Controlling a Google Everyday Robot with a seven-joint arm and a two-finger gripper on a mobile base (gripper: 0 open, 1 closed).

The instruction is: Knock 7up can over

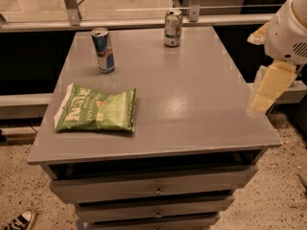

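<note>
The 7up can point(172, 28), white and silver with green markings, stands upright at the far edge of the grey table point(192, 104), right of centre. My gripper point(265, 94) hangs on the pale arm at the right side of the table, over its right edge. It is well in front of the can and to its right, and does not touch it. Nothing shows in the gripper.
A slim blue-and-silver can point(103, 50) stands upright at the far left of the table. A green chip bag point(96, 110) lies flat at the near left. Drawers are below the tabletop. A rail runs behind the table. A shoe point(19, 220) shows on the floor at bottom left.
</note>
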